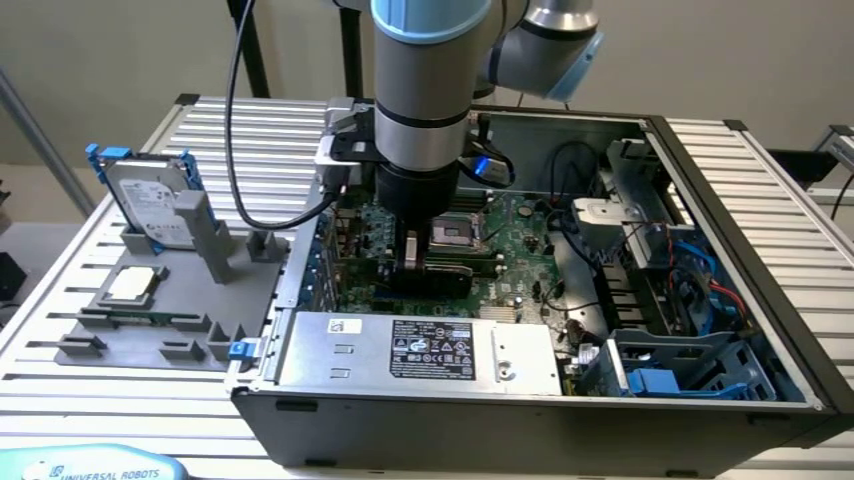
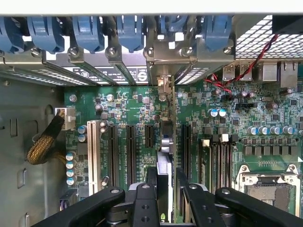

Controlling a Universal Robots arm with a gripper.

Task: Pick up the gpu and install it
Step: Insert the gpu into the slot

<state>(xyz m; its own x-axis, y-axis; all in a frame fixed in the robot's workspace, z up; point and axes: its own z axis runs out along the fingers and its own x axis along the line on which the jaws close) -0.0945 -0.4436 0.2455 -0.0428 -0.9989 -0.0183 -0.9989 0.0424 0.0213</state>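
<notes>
End effector (image 2: 163,196), black two-fingered, pinches the thin dark-green gpu card (image 2: 164,142) edge-on, upright over the green motherboard (image 2: 265,118) inside the open grey PC case (image 1: 534,405). Silver bracket end points at the rear slot covers (image 2: 128,71). Judgement: keep card vertical, aligned with one black slot (image 2: 129,151), press evenly. Neighbouring slots and capacitors (image 2: 71,168) sit close. Silver hard drive (image 1: 144,205) stands on the counter (image 1: 774,200), exterior view's left.

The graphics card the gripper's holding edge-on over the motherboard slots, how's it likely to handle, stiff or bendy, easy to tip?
The gpu looks like a thin rigid board, so probably stiff, not floppy. Held on edge between the fingers, it could twist if pushed off-line. The motherboard beneath carries small parts, so a scrape seems risky.
</notes>
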